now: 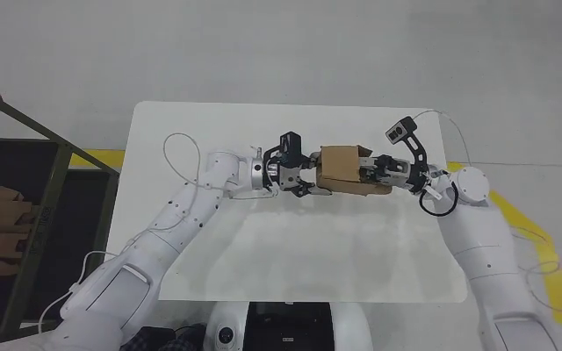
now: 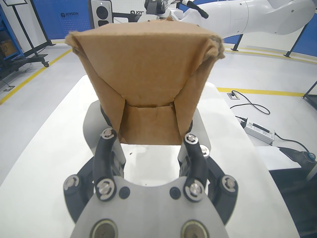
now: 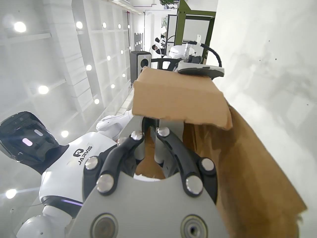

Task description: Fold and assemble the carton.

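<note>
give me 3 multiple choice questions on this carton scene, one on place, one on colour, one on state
1. Where is the carton? A in a bin B between left gripper and right gripper, over the table C on the floor
2. Carton colour? A brown B white C blue
3. Right gripper? A wide open, empty B shut on a carton panel C holding tape
Answers: B, top view shows both arms meeting at it; A, plain brown cardboard; B, its fingers pinch cardboard in the right wrist view.
</note>
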